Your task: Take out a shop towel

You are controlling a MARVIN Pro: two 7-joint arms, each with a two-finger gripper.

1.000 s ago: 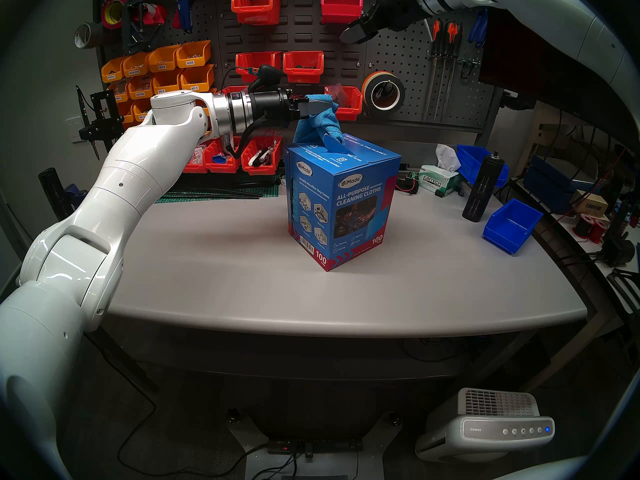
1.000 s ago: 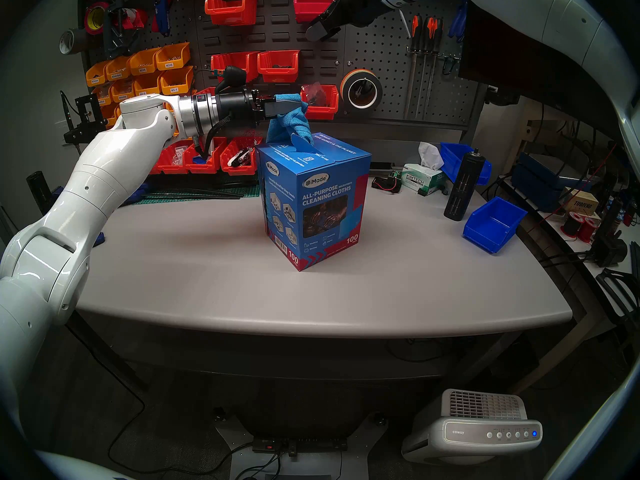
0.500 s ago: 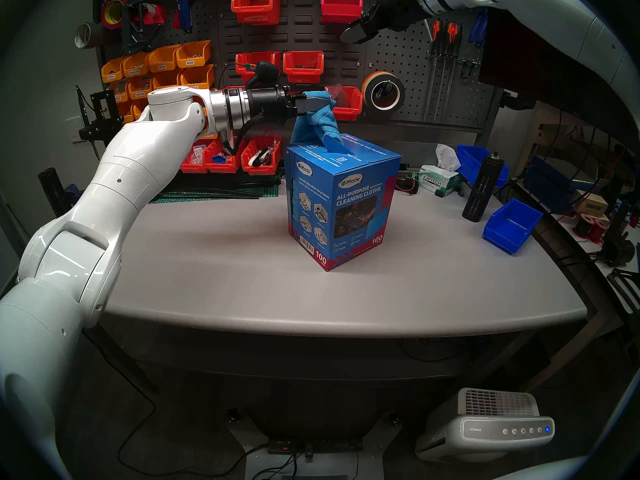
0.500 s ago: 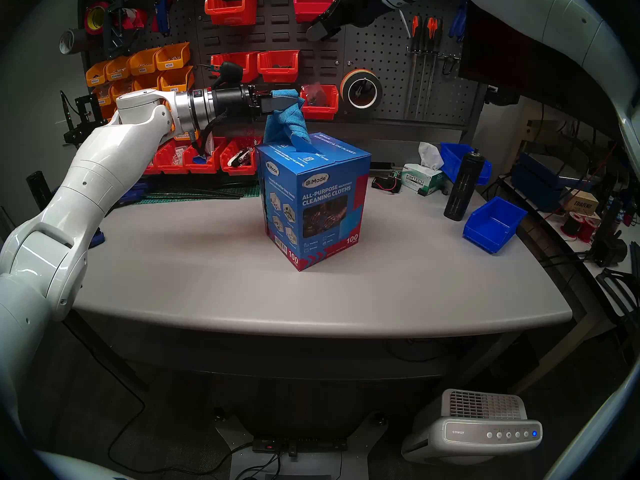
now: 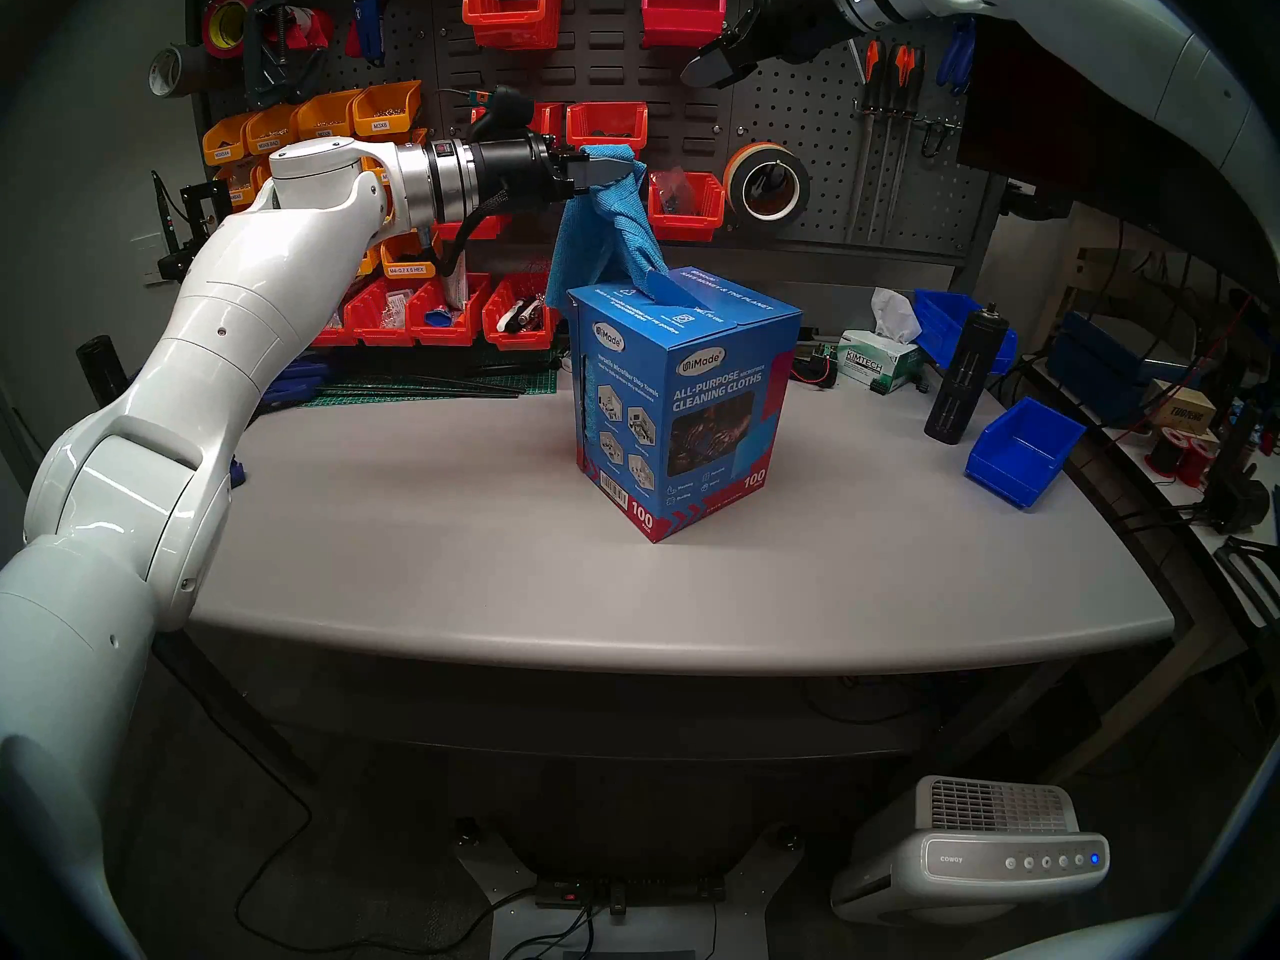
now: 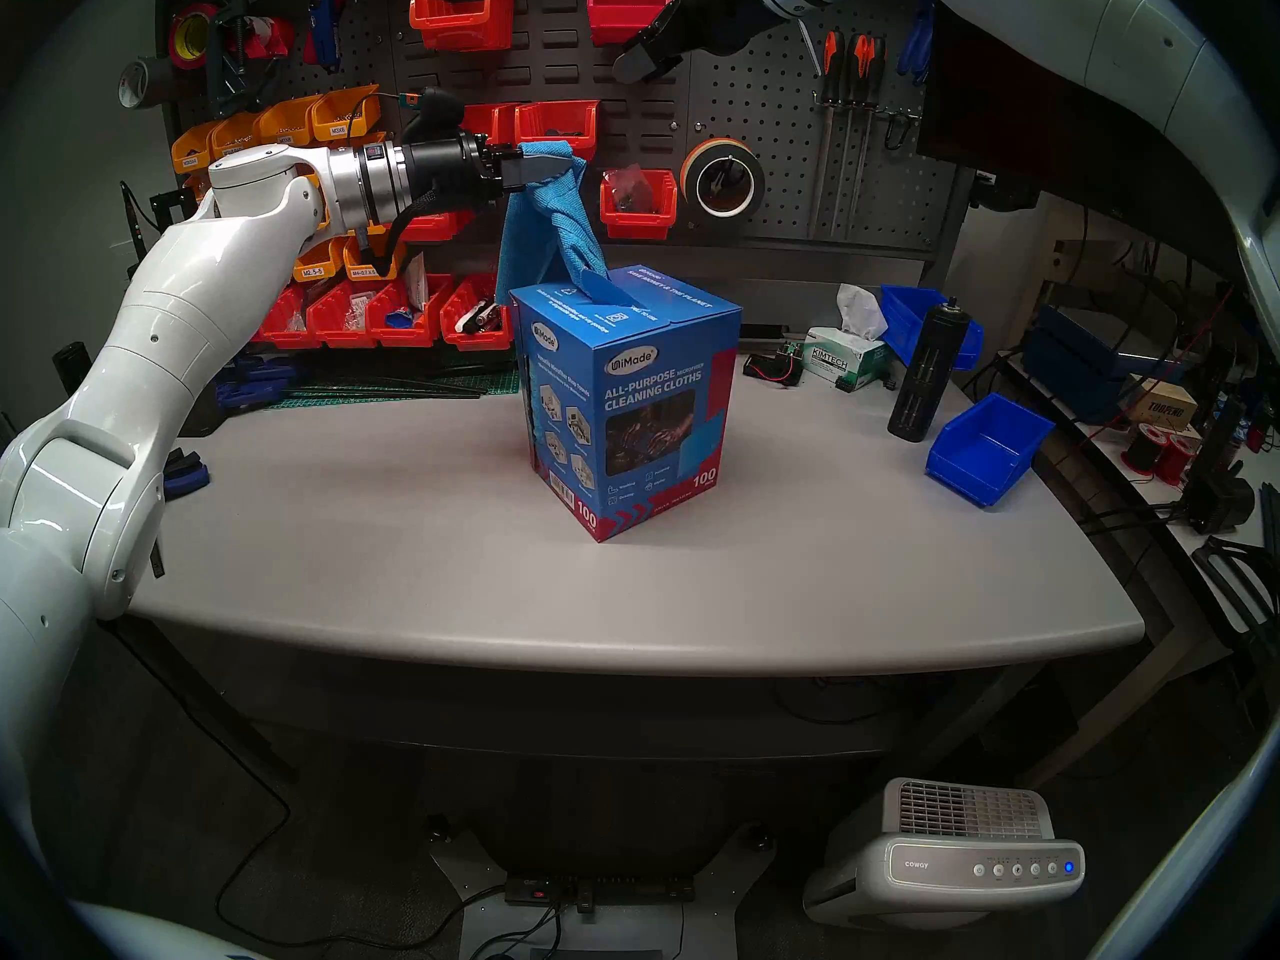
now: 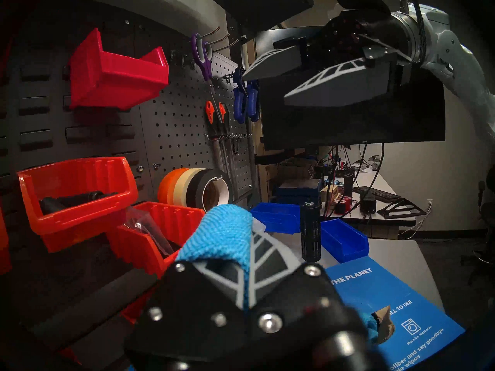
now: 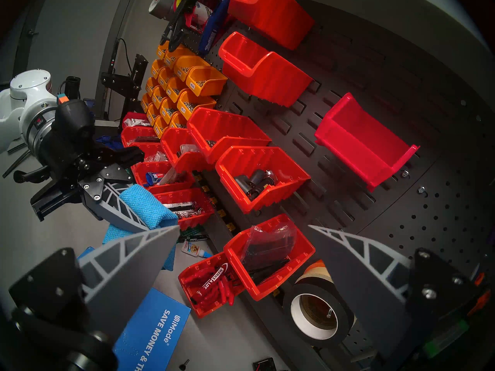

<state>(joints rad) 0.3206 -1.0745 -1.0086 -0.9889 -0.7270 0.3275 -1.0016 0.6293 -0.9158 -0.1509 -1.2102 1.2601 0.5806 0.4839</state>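
The sky-blue shop towel (image 5: 613, 228) (image 6: 550, 224) is stretched up from the slot in the top of the blue carton (image 5: 686, 411) (image 6: 630, 411), its lower end still inside the slot. My left gripper (image 5: 620, 169) (image 6: 554, 169) is shut on the towel's upper fold, above and left of the carton. In the left wrist view the towel (image 7: 222, 236) drapes over the shut fingers, with the carton top (image 7: 388, 309) below. My right gripper (image 5: 713, 68) (image 8: 243, 226) hangs open and empty high near the pegboard.
A Kimtech tissue box (image 5: 876, 366), a black cylinder (image 5: 966, 377) and a blue bin (image 5: 1025, 449) stand on the grey table (image 5: 485, 557) to the right. Red bins (image 5: 682, 207) and a tape roll (image 5: 765, 183) hang on the pegboard just behind the towel.
My left gripper has risen and drawn back to the left, pulling a longer length of towel out of the carton. The right arm has not moved.
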